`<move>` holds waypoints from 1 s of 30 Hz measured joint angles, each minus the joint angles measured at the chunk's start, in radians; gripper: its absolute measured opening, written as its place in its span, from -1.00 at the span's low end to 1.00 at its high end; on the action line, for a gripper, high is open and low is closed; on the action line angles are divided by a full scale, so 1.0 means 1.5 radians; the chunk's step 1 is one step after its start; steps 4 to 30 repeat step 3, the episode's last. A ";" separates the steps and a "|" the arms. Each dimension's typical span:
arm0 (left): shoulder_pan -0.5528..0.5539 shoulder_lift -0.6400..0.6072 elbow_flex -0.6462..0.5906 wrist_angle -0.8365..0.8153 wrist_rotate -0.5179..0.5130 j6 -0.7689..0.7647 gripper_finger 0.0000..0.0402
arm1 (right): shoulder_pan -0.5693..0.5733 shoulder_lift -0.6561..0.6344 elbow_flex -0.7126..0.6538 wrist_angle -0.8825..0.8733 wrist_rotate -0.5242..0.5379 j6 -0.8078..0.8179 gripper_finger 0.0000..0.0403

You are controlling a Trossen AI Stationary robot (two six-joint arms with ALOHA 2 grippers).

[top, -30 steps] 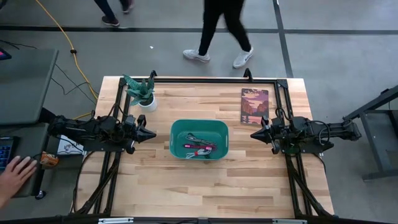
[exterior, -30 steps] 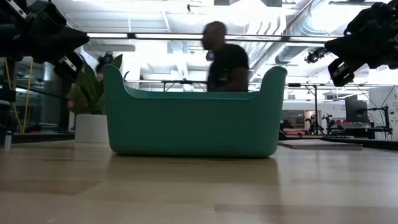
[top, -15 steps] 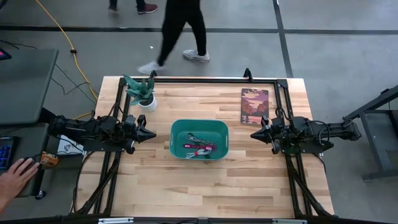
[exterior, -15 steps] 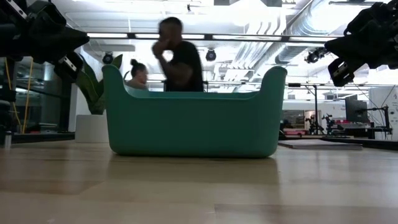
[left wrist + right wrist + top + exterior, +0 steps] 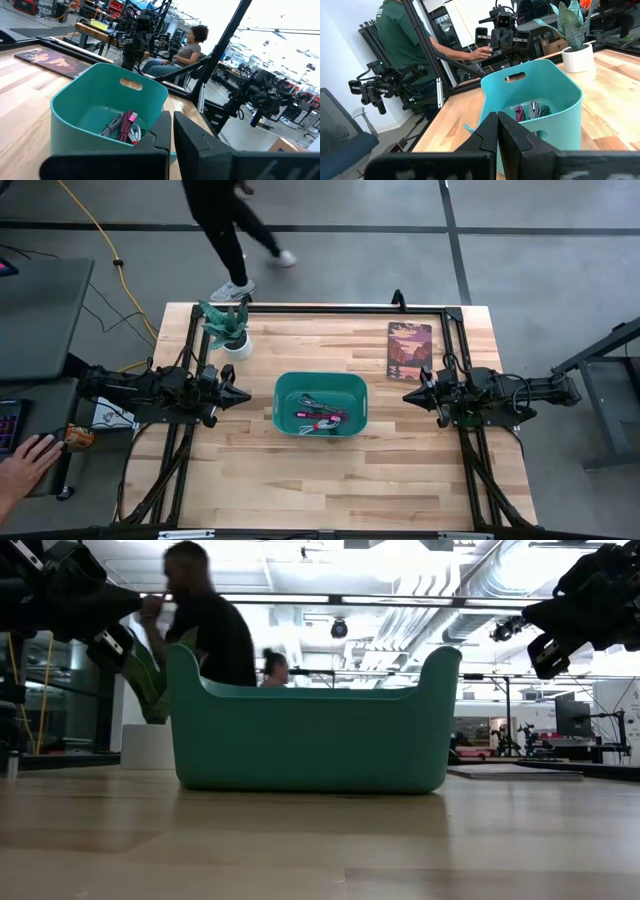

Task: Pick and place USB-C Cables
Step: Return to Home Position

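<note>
A teal bin [image 5: 321, 403] stands at the table's middle, and the bundled USB-C cables [image 5: 320, 417] lie on its floor; the left wrist view shows grey, dark green, white and magenta ones [image 5: 125, 126]. My left gripper [image 5: 247, 395] hangs shut above the table, left of the bin, pointing level at it. My right gripper [image 5: 406, 396] hangs shut to the bin's right, also pointing level at it. Neither holds anything.
A potted plant [image 5: 228, 328] stands at the far left of the table, a picture book [image 5: 409, 350] lies at the far right. A person walks past beyond the far edge [image 5: 222, 225]. A hand [image 5: 25, 460] rests on a side desk at the left.
Both arms have kept still. The person beyond the far edge has walked from right to left.
</note>
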 joint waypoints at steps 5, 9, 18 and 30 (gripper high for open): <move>0.000 0.000 0.000 0.000 0.000 0.000 -1.00 | 0.000 0.000 0.000 0.000 0.000 0.000 -1.00; 0.000 0.000 0.000 0.000 0.000 0.000 -1.00 | 0.000 0.000 0.000 0.000 0.000 0.000 -1.00; 0.000 0.000 0.000 0.000 0.000 0.000 -1.00 | 0.000 0.000 0.000 0.000 0.000 0.000 -1.00; 0.000 0.000 0.000 0.000 0.000 0.000 -1.00 | 0.000 0.000 0.000 0.000 0.000 0.000 -1.00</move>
